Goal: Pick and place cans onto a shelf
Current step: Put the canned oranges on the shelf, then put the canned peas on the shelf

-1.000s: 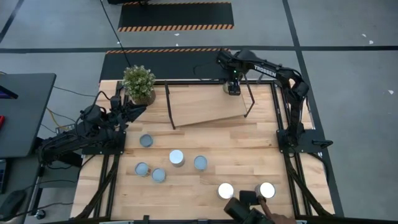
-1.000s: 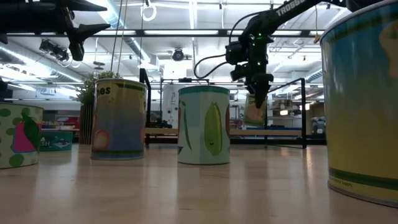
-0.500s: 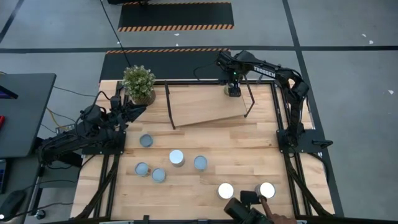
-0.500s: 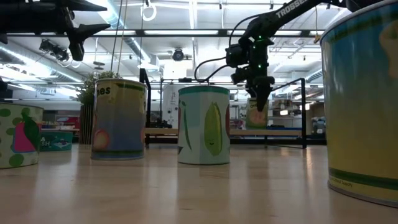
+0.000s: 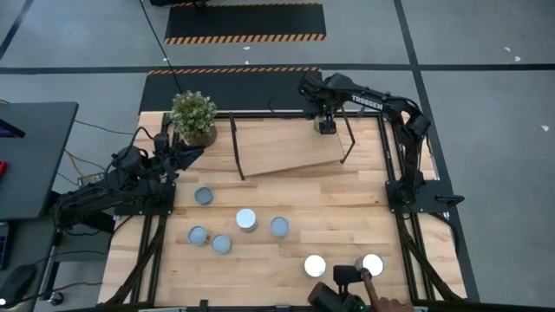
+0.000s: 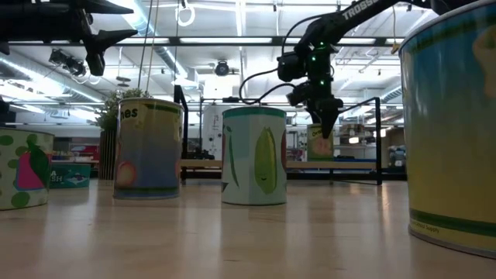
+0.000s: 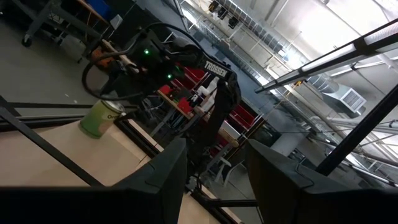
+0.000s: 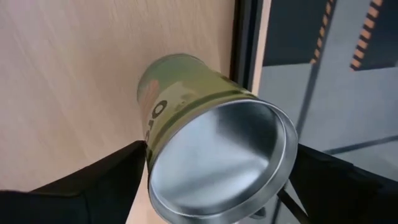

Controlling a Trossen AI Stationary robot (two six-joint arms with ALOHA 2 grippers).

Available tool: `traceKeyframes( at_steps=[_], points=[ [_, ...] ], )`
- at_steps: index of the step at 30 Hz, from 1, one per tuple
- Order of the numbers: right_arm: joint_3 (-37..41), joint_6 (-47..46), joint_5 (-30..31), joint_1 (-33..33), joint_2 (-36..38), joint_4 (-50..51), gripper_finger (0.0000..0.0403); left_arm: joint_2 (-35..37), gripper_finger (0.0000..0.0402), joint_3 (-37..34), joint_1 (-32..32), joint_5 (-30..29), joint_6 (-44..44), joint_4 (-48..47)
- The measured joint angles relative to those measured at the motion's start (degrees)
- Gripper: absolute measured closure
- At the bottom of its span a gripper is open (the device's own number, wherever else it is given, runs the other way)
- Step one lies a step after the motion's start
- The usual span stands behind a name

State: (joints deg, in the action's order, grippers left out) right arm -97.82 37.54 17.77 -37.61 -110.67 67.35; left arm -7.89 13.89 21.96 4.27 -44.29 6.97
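Lifting your wide-open, empty right gripper (image 8: pixel 211 180) carelessly could topple the small green-labelled round metal can (image 8: pixel 211 149) off the tilted light plywood shelf (image 5: pixel 286 143)'s edge

Green-labelled can (image 8: pixel 205 155) upright on the tilted plywood shelf (image 5: pixel 286 147) — seven more cans (image 5: pixel 246 219) on the tabletop.

A robotics lab or workshop: exposed ceiling ducts (image 6: pixel 167 58), striped floor tape (image 5: pixel 245 38), cluttered workbenches (image 6: pixel 74 172) behind.
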Motion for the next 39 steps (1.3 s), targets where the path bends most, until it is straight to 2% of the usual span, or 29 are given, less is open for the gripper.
traceKeyframes(
  at_steps=[8,18,22,25,30,37,39],
  points=[
    [0.00,-0.09,6.96,1.38,0.01,-0.34,0.0021,0.00,0.0232,0.00,0.00,0.00,-0.02,0.01],
    [0.00,-0.46,11.25,5.36,0.07,-0.23,0.0021,-0.01,0.0232,0.00,0.00,0.02,-0.04,0.00],
    [-1.24,-3.84,15.27,7.79,0.09,0.65,0.0020,-0.01,0.0232,0.00,0.00,0.04,-0.07,0.01],
    [-3.21,-7.53,15.10,9.95,0.09,2.72,0.0020,-0.01,0.0232,0.00,0.00,0.04,-0.09,-0.01],
    [-7.04,-14.65,9.54,14.28,0.09,3.93,0.0021,-0.01,0.0232,0.00,-0.02,0.07,-0.09,0.01],
    [-9.63,-22.30,-5.39,22.22,0.09,4.00,0.0022,-0.01,0.0232,0.00,-0.02,0.07,-0.11,0.00],
    [-9.63,-23.61,-12.54,24.55,0.09,4.46,0.0024,-0.01,0.0232,0.00,-0.02,0.07,-0.12,0.00]
  ],
)
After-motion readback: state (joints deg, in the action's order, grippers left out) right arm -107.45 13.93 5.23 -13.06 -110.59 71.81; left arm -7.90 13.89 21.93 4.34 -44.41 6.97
